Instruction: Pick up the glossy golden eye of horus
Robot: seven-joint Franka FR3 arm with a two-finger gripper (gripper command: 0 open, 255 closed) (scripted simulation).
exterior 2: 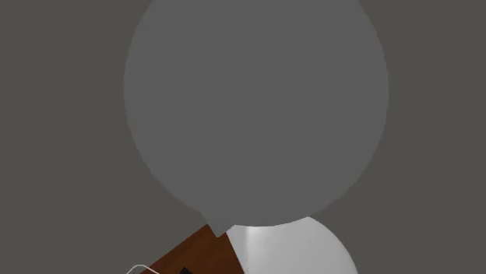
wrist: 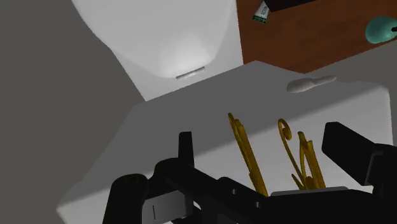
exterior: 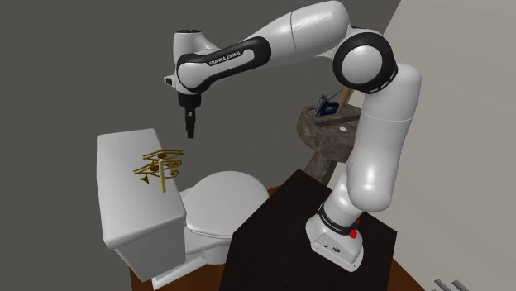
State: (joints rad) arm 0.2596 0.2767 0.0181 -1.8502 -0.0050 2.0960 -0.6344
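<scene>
The golden eye of horus (exterior: 160, 165) lies flat on the grey-white lid of the toilet tank (exterior: 122, 161), towards the lid's end nearest the bowl. My black gripper (exterior: 191, 131) hangs pointing down, above the lid and a little towards the shoulder view's right of the ornament, clear of it. In the wrist view the two fingers stand wide apart, open, and the gripper (wrist: 267, 153) holds nothing. The ornament's golden curls (wrist: 248, 156) show on the lid (wrist: 191, 108) below, between the fingers.
The white toilet bowl (exterior: 219, 197) sits beside the tank, next to my dark stand (exterior: 273, 240). A stone-like stool (exterior: 331, 128) with blue items stands behind the arm. A flush lever (wrist: 312, 83) juts from the tank. Brown floor (wrist: 305, 38) carries a teal object (wrist: 382, 28).
</scene>
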